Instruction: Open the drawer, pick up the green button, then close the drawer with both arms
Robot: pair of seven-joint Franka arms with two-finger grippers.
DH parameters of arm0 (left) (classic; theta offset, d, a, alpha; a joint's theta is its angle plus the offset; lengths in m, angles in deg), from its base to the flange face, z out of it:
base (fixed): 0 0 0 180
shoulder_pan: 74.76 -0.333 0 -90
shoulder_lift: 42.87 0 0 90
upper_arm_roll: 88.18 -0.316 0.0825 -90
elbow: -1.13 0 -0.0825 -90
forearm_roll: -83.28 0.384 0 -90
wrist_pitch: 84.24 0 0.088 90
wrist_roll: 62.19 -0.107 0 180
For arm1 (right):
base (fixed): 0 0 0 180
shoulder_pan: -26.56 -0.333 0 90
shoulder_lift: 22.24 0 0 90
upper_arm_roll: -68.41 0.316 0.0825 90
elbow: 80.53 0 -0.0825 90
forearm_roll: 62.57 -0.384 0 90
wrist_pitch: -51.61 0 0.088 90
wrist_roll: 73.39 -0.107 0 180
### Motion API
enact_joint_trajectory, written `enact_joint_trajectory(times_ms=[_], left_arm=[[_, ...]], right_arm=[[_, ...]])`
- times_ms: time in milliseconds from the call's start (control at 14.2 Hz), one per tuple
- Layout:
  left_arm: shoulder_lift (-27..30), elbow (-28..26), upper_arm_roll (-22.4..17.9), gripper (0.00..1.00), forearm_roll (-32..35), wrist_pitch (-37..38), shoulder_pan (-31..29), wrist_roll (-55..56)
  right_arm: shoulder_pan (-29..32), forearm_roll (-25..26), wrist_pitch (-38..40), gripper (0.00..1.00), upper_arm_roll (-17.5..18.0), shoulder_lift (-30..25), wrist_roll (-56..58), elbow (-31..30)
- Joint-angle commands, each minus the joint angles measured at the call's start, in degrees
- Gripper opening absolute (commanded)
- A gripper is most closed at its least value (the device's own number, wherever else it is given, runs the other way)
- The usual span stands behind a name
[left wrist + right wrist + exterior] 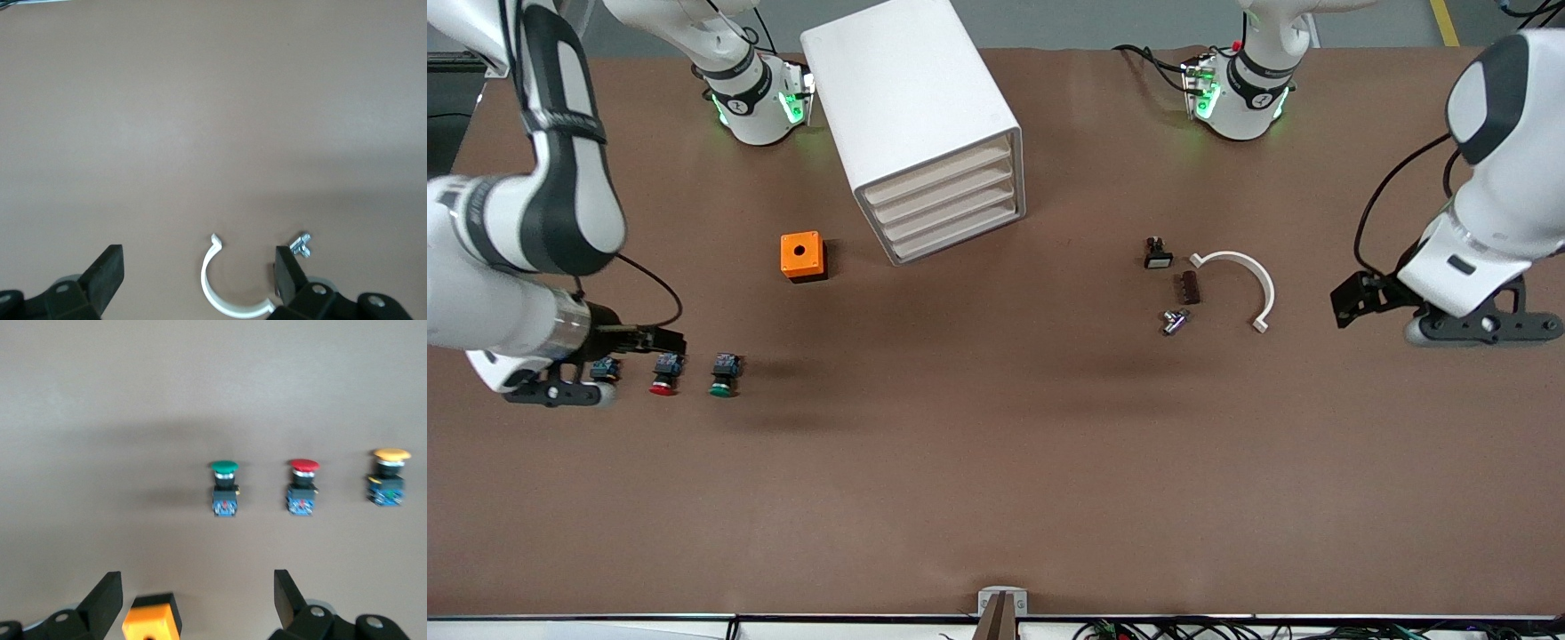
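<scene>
My left tool (197, 280) and my right tool (193, 603) both hang open, empty, over the brown worktop (996, 462). The green button (724, 373) lies on it beside the red button (664, 373), near my right arm's end. The white cabinet (916, 116) has all drawers shut.

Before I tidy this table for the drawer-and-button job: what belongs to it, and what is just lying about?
For the job:
white cabinet with its four shut drawers
green button
left gripper, open
right gripper, open

Lying about:
red button
yellow button
orange box
white curved clip
small metal and black parts beside the clip
</scene>
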Motion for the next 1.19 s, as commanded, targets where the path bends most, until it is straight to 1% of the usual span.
enact_joint_trajectory(times_ms=[0, 281, 351, 492, 843, 1054, 1124], left_arm=[[5.78, -2.42, -1.77, 1.00, -1.86, 3.61, 0.89, -0.88], [9.12, -2.42, -1.77, 1.00, -3.00, 7.13, 1.07, -0.44], [9.65, -2.42, -1.77, 1.00, -3.53, 8.01, 1.07, -0.35], [10.79, -2.42, -2.03, 1.00, -6.07, 9.24, 0.63, -0.35], [11.42, -2.42, -3.00, 1.00, -7.57, 11.18, 0.72, 1.57], [11.07, -2.24, -3.00, 1.00, -7.57, 11.01, 0.71, 1.23], [10.63, -2.07, -3.00, 1.00, -7.49, 10.83, 0.63, 1.06]], right_arm=[[0.69, 2.76, 7.07, 1.00, -0.07, 0.07, -0.74, 7.10], [0.87, 3.39, 20.16, 1.00, -0.86, -0.72, -0.83, 18.09], [0.95, 3.48, 21.41, 1.00, -1.03, -0.72, -0.48, 19.16], [1.04, 4.62, 21.60, 1.00, -1.82, -1.07, -0.30, 19.69], [0.52, 5.15, 21.52, 1.00, -1.74, -1.34, -0.83, 19.69], [0.52, 5.06, 21.43, 1.00, -1.83, -1.25, -0.91, 19.69], [0.60, 5.41, 20.64, 1.00, -1.74, -2.47, -0.83, 19.00]])
